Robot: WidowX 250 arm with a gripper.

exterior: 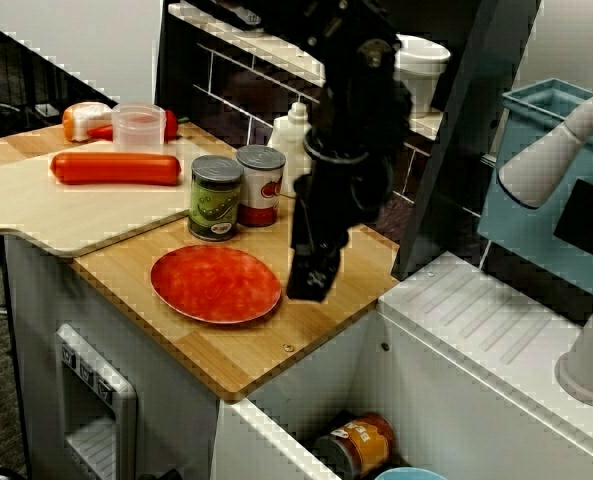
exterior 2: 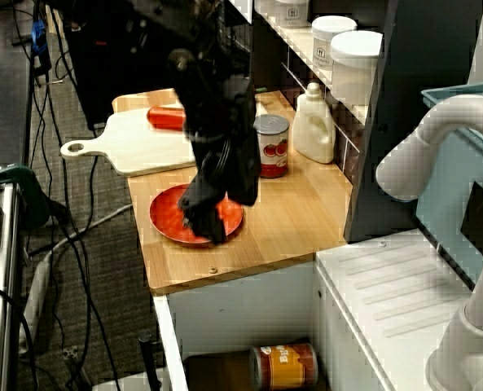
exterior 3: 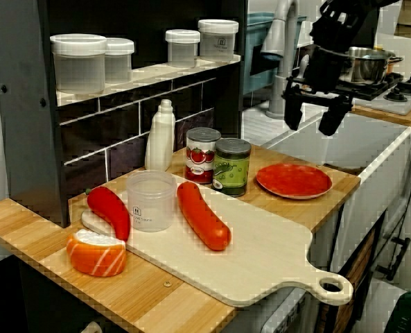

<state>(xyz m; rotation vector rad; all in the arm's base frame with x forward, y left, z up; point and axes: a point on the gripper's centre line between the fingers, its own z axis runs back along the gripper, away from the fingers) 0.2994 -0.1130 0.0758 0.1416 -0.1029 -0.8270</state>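
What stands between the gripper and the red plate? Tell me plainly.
Nothing visible does. The open, empty gripper hangs beside the red plate with only air between them. The green can stands beside the plate, off that path.

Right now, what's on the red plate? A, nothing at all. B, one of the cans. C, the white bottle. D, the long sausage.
A: the red plate shows a bare surface in every view. The green can and the red can stand beside it on the counter, the sausage lies on the cutting board, and the gripper is open and holds nothing.
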